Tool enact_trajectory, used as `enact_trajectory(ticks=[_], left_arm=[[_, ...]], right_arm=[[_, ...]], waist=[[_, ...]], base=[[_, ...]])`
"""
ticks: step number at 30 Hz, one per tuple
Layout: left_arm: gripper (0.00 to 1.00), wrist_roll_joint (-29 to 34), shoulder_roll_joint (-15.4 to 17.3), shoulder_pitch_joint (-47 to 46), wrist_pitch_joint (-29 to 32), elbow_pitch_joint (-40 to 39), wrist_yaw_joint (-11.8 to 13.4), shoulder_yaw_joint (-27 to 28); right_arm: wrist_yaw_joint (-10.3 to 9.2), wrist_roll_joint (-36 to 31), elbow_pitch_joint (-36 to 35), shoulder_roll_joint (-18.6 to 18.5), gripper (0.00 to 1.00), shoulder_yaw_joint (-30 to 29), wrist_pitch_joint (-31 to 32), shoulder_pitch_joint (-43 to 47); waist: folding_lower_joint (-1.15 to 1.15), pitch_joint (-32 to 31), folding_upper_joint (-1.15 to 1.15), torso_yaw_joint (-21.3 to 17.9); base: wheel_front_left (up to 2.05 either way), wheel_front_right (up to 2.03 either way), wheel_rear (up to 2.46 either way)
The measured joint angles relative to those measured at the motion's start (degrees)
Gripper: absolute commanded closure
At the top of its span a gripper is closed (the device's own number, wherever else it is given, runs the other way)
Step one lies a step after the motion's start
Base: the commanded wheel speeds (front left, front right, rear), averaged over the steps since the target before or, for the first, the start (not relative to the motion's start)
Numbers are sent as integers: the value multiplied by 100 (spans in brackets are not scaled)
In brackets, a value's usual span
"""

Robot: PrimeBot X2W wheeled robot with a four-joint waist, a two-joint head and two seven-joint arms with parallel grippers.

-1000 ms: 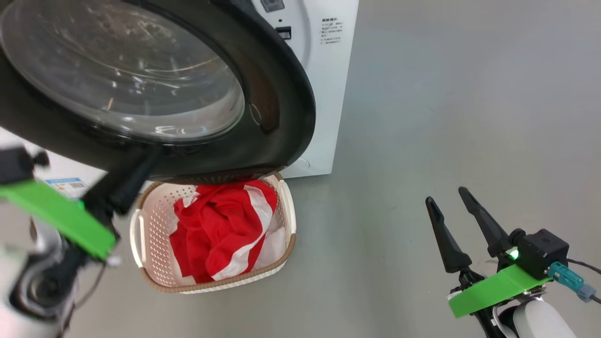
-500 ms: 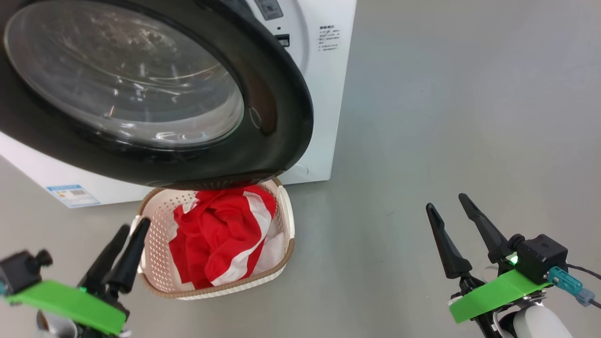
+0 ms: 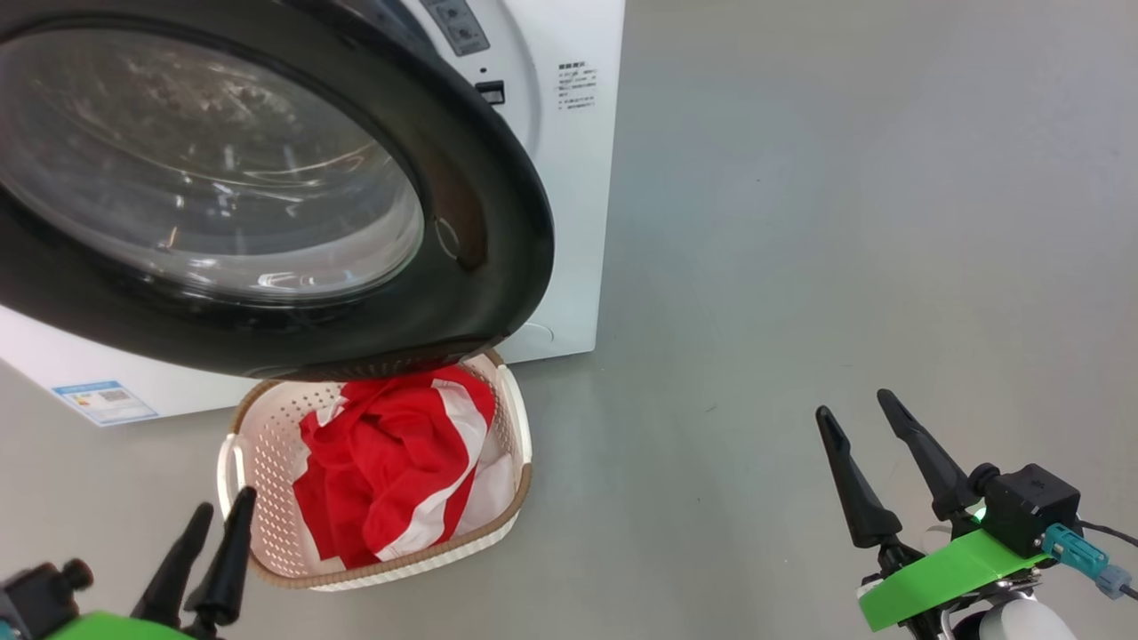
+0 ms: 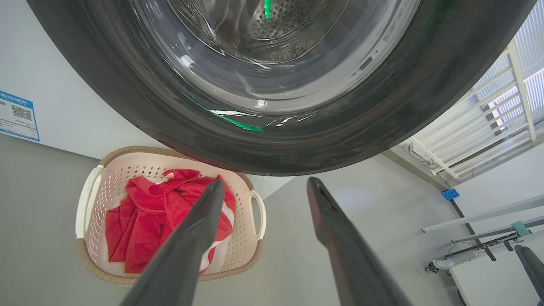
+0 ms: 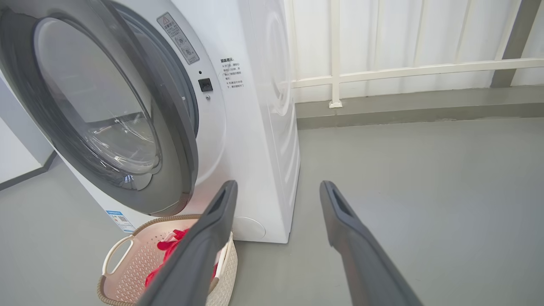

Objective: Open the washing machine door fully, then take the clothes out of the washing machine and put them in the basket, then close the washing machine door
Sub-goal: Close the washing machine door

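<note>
The washing machine door (image 3: 480, 222) stands swung out from the white washing machine (image 3: 569, 178), its black rim hanging over the basket (image 3: 238, 462). Red-and-white clothes (image 3: 391, 462) lie heaped in the basket on the floor. My left gripper (image 3: 226, 500) is open and empty at the lower left, just in front of the basket's near left corner. In the left wrist view that gripper (image 4: 265, 182) points nearly level under the door (image 4: 382, 106), with the basket (image 4: 85, 199) and clothes (image 4: 140, 221) to the left. My right gripper (image 3: 853, 403) is open and empty over bare floor, far right of the basket.
Grey floor spreads to the right of the machine (image 5: 263, 127). A white railed wall (image 5: 382, 68) runs behind it. A blue label (image 3: 105, 402) marks the machine's lower front. A low white frame on wheels (image 4: 476, 255) stands far off in the left wrist view.
My left gripper has come down from the door's lower rim to the floor side of the basket. The camera has shifted a little. The right gripper has moved slightly.
</note>
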Motion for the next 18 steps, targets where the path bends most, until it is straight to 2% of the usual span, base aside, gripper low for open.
enact_trajectory(ticks=[9, 18], left_arm=[[0, 1083, -553, 411, -1, 175, -38, 743], [0, 2452, -1171, 583, -1, 245, -38, 1577]], right_arm=[[0, 0, -2, -25, 0, -124, 0, 70], [0, 0, -8, -22, 0, -153, 0, 123]], waist=[[0, -82, 0, -44], [0, -90, 0, -33]], base=[[0, 0, 0], [0, 0, 0]])
